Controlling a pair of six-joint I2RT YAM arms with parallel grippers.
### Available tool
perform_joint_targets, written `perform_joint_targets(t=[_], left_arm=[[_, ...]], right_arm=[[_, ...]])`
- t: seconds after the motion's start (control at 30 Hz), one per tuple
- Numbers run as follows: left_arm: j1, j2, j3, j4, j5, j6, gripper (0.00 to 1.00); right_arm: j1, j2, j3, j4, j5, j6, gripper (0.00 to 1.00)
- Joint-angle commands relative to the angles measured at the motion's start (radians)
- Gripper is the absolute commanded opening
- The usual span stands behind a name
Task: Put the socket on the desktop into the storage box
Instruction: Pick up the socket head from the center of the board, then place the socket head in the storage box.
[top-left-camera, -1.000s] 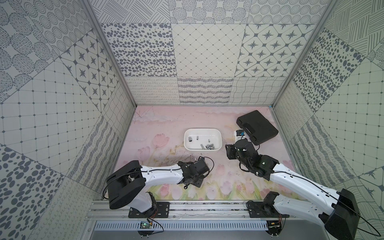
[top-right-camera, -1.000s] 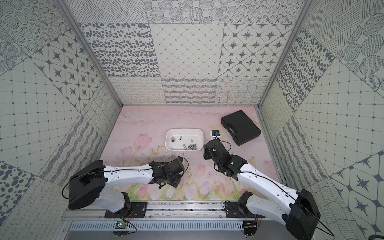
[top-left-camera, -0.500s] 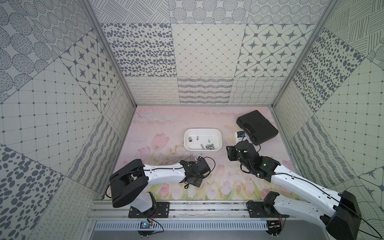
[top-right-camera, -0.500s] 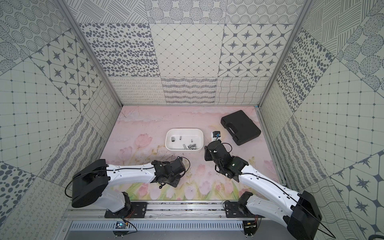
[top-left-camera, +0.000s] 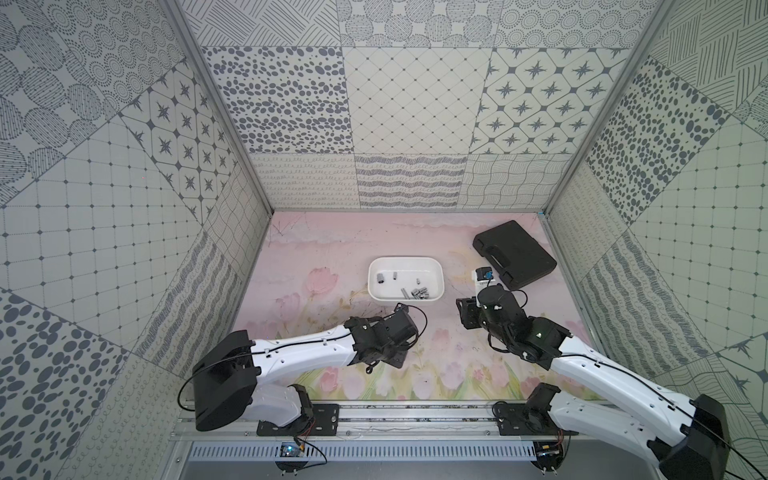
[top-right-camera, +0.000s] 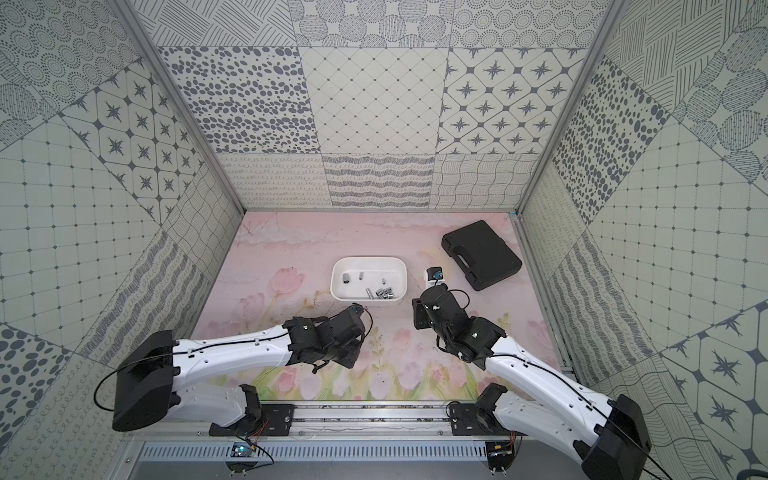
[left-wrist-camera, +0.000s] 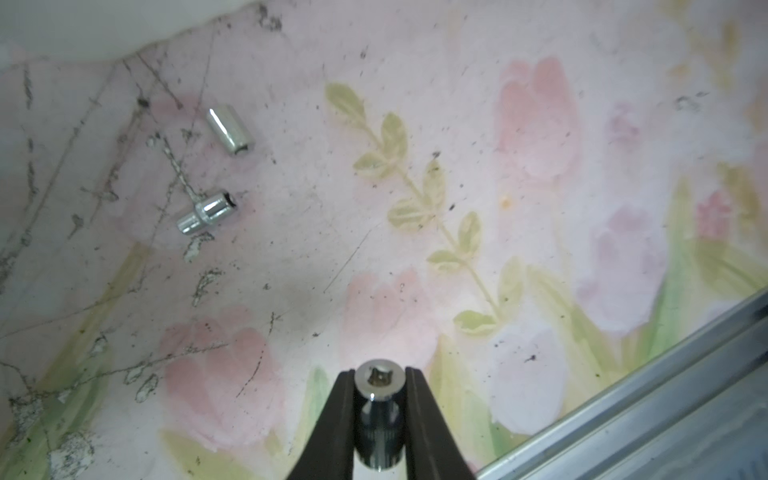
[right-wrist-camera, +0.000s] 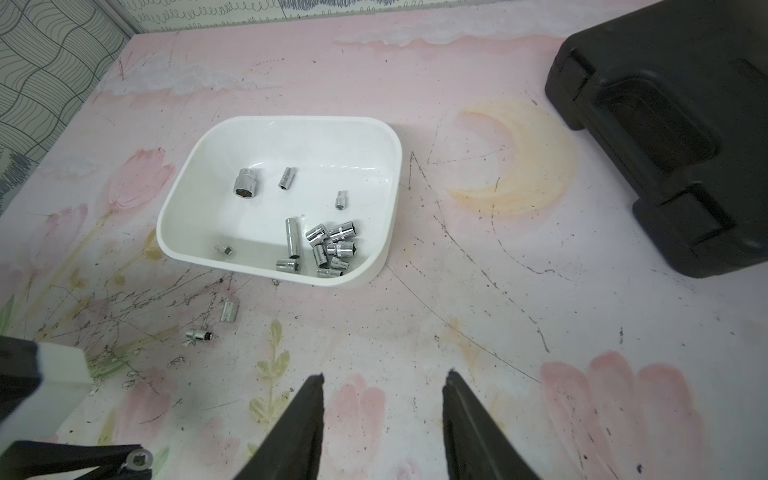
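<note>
Left arm: reaches in low over the counter (top-left-camera: 332, 249), with its wrist in front of the storage box's near-left corner in both top views.

Left hand (left-wrist-camera: 379, 376): clamped on a chrome socket (left-wrist-camera: 379, 399). The socket sits lengthwise between the two black fingers, its square-drive end poking out level with the tips. It is over the tulip print near the front rail. Cannot tell whether it touches the counter.

Loose on the counter, both on their sides: a plain socket (left-wrist-camera: 230, 129) and a stepped socket (left-wrist-camera: 206, 212). They are near each other but apart. The right wrist view shows them just outside the box's near wall, on a scuffed patch of the print.

Storage box (top-left-camera: 405, 259): white tub, mid-counter, farther back than both wrists and between them. It already holds sockets. A cluster (right-wrist-camera: 332, 249) is bunched against one end, a large socket (right-wrist-camera: 246, 185) lies alone, and a few small ones are scattered singly.

Right hand (right-wrist-camera: 384, 374): fingers spread apart with nothing between them. It is over bare counter, to the right of the box, and points toward the box.

Black case (top-left-camera: 515, 253): closed and lying flat at the back right, close to the right wall. It is well apart from the box.
</note>
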Motion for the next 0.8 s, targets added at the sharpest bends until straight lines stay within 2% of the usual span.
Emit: perform_joint_targets(t=[0.0,0.13,0.3,0.4,0.6,0.77], left_arm=[[-0.005,-0.045,0.093,0.038,-0.089,0.049,0.03],[0.012,0.049,0.244,0.064,-0.151,0.096,0.04],[0.085,0.233,0.434,0.102,-0.154,0.119,0.03],[0.153,0.350,0.530,0.107,-0.123,0.107,0.03],[0.235,0.556,0.700,0.077,-0.088,0.089,0.03],[0.298,0.652,0.747,0.031,-0.034,0.065,0.05]], right_arm=[[-0.001,-0.040,-0.053,0.001,0.030,-0.032,0.49],[0.000,-0.050,-0.119,0.080,0.017,-0.008,0.49],[0.001,-0.035,-0.134,0.086,0.040,0.015,0.48],[0.001,-0.050,-0.133,0.077,0.044,0.016,0.48],[0.000,-0.117,-0.141,0.070,0.065,0.018,0.49],[-0.001,-0.140,-0.165,0.065,0.090,0.013,0.49]])
